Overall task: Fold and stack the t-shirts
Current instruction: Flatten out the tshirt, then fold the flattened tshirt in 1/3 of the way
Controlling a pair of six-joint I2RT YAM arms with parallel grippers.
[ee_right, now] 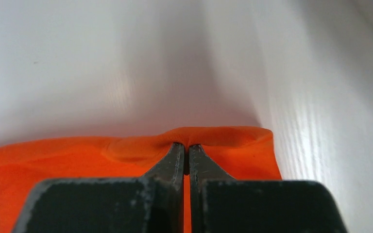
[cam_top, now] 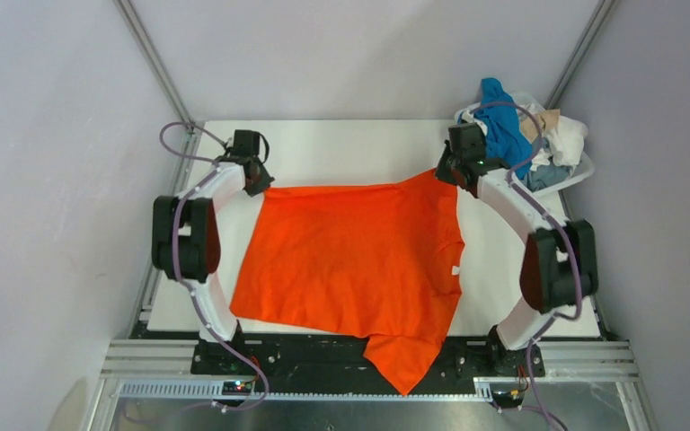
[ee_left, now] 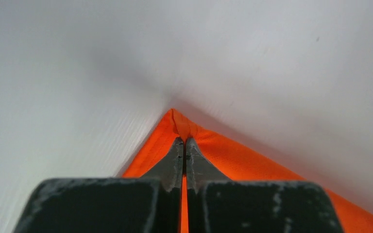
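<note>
The bright orange t-shirt point(cam_top: 350, 256) is stretched out over the white table, its far edge held up by both grippers and one sleeve hanging over the near edge. My left gripper point(cam_top: 259, 184) is shut on the shirt's far left corner; in the left wrist view that gripper point(ee_left: 185, 141) pinches the orange corner point(ee_left: 182, 121). My right gripper point(cam_top: 444, 172) is shut on the far right corner; in the right wrist view that gripper point(ee_right: 185, 145) pinches the orange edge point(ee_right: 223, 136). Other t-shirts, blue point(cam_top: 503, 130), white point(cam_top: 568, 139) and beige, lie heaped in the basket at the back right.
A white plastic basket point(cam_top: 582, 172) stands at the table's back right corner, right behind my right arm. The white table point(cam_top: 350, 148) shows bare behind the shirt. Metal frame rails run along the near edge point(cam_top: 144, 359).
</note>
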